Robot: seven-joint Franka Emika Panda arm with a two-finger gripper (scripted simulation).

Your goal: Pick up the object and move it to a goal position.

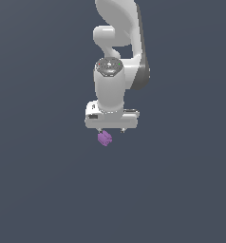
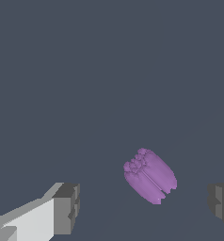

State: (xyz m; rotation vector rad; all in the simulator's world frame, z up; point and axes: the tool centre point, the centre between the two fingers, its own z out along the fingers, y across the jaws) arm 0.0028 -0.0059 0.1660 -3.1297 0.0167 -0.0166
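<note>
In the exterior view, the white Franka arm point(image 1: 116, 71) is reaching down from the top of the frame over a plain dark grey-blue ground point(image 1: 39, 190); its wrist is pointing straight down, and the broad white hand body is sitting level; the gripper point(image 1: 110, 130) is showing only as two short dark finger stubs poking out below that body, well apart from each other; the purple object point(image 1: 104, 138) is lying just under the hand, nearer the stub on the exterior view's left, and whether it is touching that stub cannot be told from here.

In the wrist view, the gripper point(image 2: 144, 204) is standing spread wide; one finger point(image 2: 67, 207), grey at its tip and white along its body, is showing at one edge, and the other finger's grey pad point(image 2: 221, 203) is showing at the opposite edge; the object point(image 2: 150, 175) is lying between them, tilted, ribbed along its length and bumpy at one end; it is sitting closer to the second pad than to the first, with clear ground showing on both sides, so neither finger is touching it; nothing is being pinched.
</note>
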